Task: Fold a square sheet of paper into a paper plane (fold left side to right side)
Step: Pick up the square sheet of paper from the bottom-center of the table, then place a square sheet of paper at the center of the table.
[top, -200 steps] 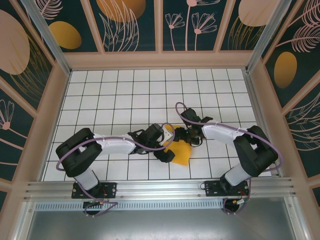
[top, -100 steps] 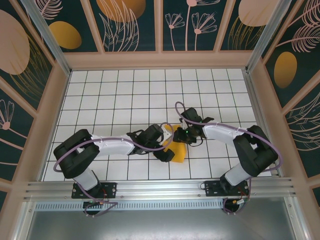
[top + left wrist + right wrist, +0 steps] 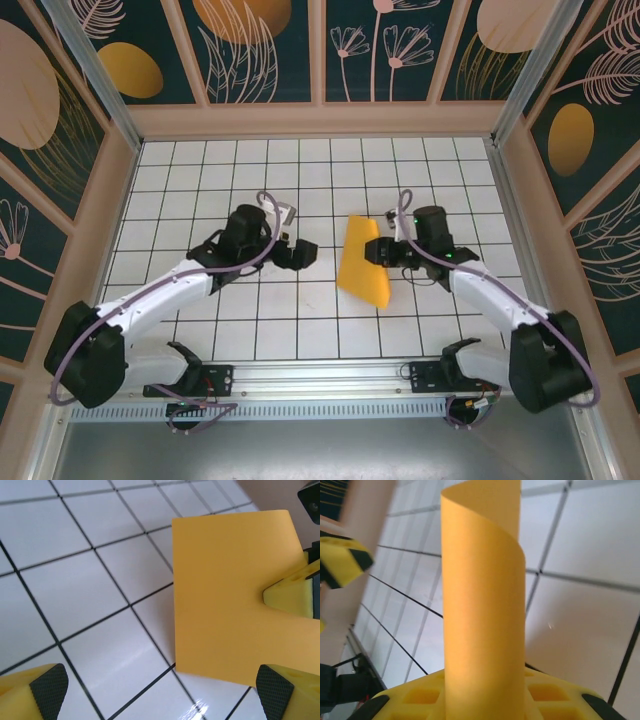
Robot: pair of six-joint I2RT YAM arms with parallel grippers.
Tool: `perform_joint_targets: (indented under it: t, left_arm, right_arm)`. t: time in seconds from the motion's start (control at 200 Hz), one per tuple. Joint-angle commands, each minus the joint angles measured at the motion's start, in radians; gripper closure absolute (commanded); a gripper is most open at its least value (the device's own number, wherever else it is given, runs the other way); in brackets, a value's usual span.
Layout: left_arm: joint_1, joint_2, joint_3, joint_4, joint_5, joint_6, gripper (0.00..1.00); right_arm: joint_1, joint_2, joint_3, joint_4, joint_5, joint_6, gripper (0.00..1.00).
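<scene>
Simply counted first: one square sheet of paper (image 3: 362, 265), bright orange, and two grippers, all on the walled table (image 3: 250, 180) of white grid tiles. Sits near the middle of the table, between the two arms, a little more to the right side. Is pinched at its right edge by the right gripper (image 3: 378, 250), with jaws closed together on the paper. Rises in the right wrist view straight out from between the yellow fingers (image 3: 560, 700) and curls over to one side, as one single bent layer. Appears in the left wrist view as a smooth, evenly coloured sheet, tilted over the tiles, with one yellow finger of the right gripper pressed on its far edge. Cannot tell whether the lower edge touches the tiles or hangs just above them. As for the left gripper (image 3: 303, 253): hangs just beside the sheet on its left, apart from the paper, with jaws spread wide. Shows two dark padded fingertips (image 3: 47, 685) at the bottom corners of its own wrist view, one at each side.
</scene>
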Motion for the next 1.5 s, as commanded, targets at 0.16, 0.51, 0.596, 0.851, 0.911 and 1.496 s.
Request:
perform_joint_targets:
  t: [0.16, 0.51, 0.596, 0.851, 0.911, 1.496]
  left_arm:
    - [0.042, -0.038, 0.141, -0.029, 0.255, 0.08, 0.01]
    - [0.044, -0.017, 0.229, -0.024, 0.386, 0.199, 0.02]
    - [0.044, -0.014, 0.248, -0.029, 0.406, 0.221, 0.01]
    - [0.044, 0.006, 0.314, -0.037, 0.502, 0.271, 0.01]
    - [0.044, 0.008, 0.321, -0.036, 0.502, 0.275, 0.01]
    - [0.044, 0.034, 0.322, -0.03, 0.56, 0.28, 0.83]
  right_arm:
    - [-0.022, -0.071, 0.186, 0.011, -0.231, -0.16, 0.73]
    - [-0.018, -0.033, 0.503, -0.149, -0.4, -0.284, 0.75]
    - [-0.018, -0.021, 0.558, -0.186, -0.431, -0.313, 0.75]
    - [-0.019, 0.012, 0.664, -0.292, -0.513, -0.389, 0.76]
    - [-0.019, 0.01, 0.668, -0.293, -0.53, -0.394, 0.76]
    - [-0.039, -0.009, 0.6, -0.325, -0.503, -0.429, 0.75]
